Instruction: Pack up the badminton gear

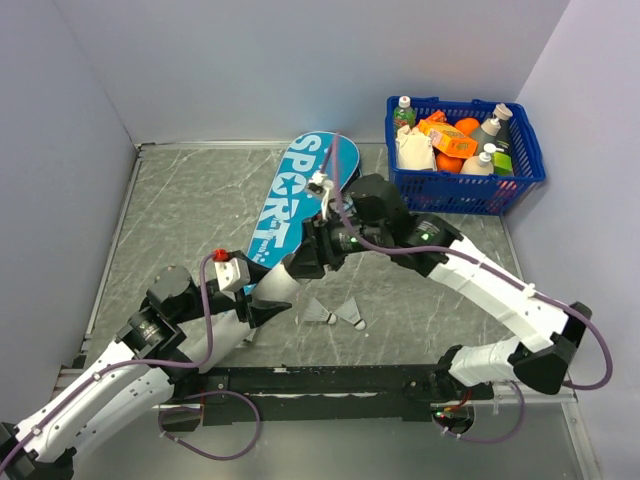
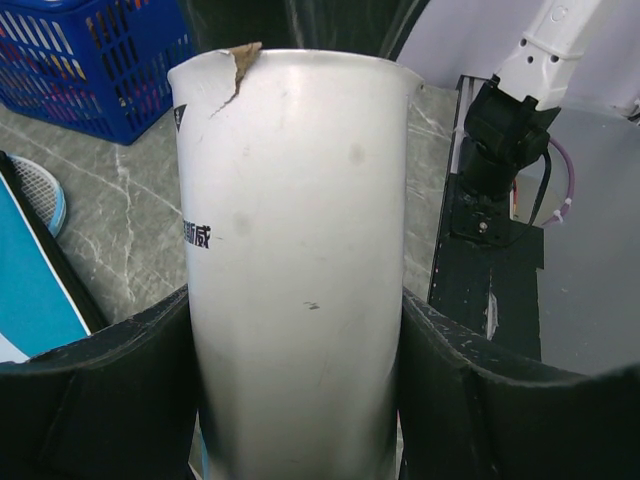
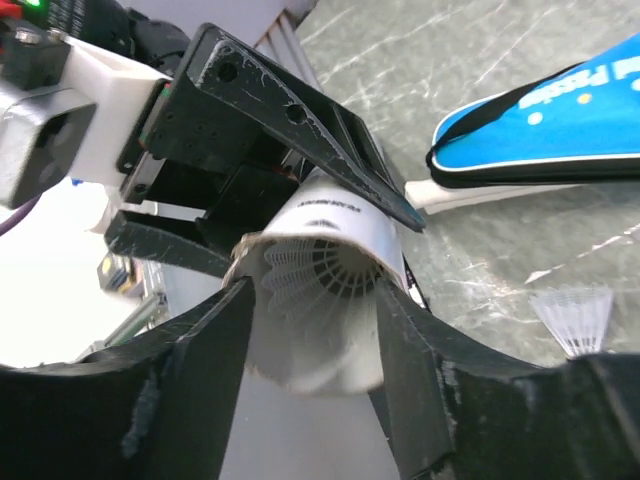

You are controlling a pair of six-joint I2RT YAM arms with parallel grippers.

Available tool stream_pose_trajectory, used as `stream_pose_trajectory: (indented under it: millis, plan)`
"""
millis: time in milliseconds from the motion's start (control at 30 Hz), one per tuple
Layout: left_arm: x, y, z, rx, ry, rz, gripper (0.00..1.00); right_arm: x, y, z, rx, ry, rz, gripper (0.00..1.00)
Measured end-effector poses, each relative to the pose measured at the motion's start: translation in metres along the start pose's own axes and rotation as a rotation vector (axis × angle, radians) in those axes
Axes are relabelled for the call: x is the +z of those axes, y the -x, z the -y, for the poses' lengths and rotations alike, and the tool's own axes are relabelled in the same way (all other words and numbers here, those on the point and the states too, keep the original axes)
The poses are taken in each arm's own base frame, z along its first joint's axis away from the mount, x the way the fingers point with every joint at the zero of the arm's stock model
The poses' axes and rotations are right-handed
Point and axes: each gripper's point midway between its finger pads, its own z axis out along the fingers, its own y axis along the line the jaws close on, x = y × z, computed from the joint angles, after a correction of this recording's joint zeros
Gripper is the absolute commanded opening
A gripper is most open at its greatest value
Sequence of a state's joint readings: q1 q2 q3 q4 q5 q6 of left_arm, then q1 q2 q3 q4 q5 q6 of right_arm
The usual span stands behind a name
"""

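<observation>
- Two grippers share this step. The left gripper (image 2: 296, 310) is clamped around the white tube (image 2: 300, 170), which fills the space between its fingers and runs out ahead of them to a torn rim.
- The right gripper (image 3: 315, 292) has its fingers open, with a shuttlecock (image 3: 312, 272) directly ahead of it, at the tube's mouth. How far the feathers sit inside the rim cannot be told.
- The step in hand looks to be feeding this shuttlecock into the tube. It will likely go best if the right gripper lines up with the tube's axis and pushes straight.
- The pinch should be light enough that the feather skirt is not crushed.
- The left gripper should hold firm so the tube does not slide back under the push. The torn edge may snag feathers, so entering away from it seems wise.
- Two loose shuttlecocks (image 1: 322, 315) lie on the table (image 1: 180, 200) just beside the right gripper, on the side toward the arm bases.
- The blue bag (image 1: 300, 195) lies beyond both grippers.
</observation>
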State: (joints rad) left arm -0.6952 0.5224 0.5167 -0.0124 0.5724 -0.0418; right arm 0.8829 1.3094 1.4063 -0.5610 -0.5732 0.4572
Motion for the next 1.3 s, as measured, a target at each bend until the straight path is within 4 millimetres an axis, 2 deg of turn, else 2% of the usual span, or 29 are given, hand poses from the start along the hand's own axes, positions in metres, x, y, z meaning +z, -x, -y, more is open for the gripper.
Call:
stream_pose_trajectory:
  millis: [67, 133, 233, 300, 400, 567, 700, 800, 967, 1100, 1300]
  plan:
    - [0.001, 0.001, 0.000, 0.000, 0.001, 0.004, 0.01, -0.012, 0.005, 0.004, 0.003, -0.021, 0.025, 0.66]
    - [0.001, 0.002, -0.001, 0.000, 0.002, 0.006, 0.01, -0.033, 0.014, 0.010, 0.012, -0.054, 0.074, 0.68]
    - [0.002, 0.002, -0.001, 0.002, 0.000, 0.009, 0.01, -0.073, 0.035, 0.033, 0.023, -0.150, 0.198, 0.68]
    - [0.002, 0.003, -0.001, 0.005, 0.000, 0.013, 0.01, -0.097, 0.042, 0.051, 0.033, -0.221, 0.268, 0.68]
    - [0.002, 0.005, -0.001, 0.008, -0.001, 0.019, 0.01, -0.112, 0.035, 0.081, 0.066, -0.322, 0.294, 0.68]
    - [0.002, 0.005, -0.001, 0.009, 0.000, 0.019, 0.01, -0.094, -0.004, 0.142, 0.179, -0.477, 0.176, 0.68]
    - [0.002, 0.005, -0.001, 0.009, 0.000, 0.020, 0.01, -0.070, -0.060, 0.200, 0.326, -0.605, 0.014, 0.69]
    - [0.002, 0.005, -0.001, 0.008, 0.000, 0.020, 0.01, -0.060, -0.092, 0.225, 0.394, -0.694, -0.085, 0.71]
    - [0.001, 0.007, 0.000, 0.012, -0.001, 0.025, 0.01, -0.037, -0.113, 0.242, 0.392, -0.783, -0.191, 0.73]
    - [0.000, 0.009, 0.001, 0.019, -0.001, 0.035, 0.01, -0.024, -0.121, 0.254, 0.390, -0.841, -0.245, 0.72]
    - [-0.003, 0.014, 0.003, 0.029, -0.002, 0.051, 0.01, -0.014, -0.127, 0.275, 0.399, -0.909, -0.300, 0.66]
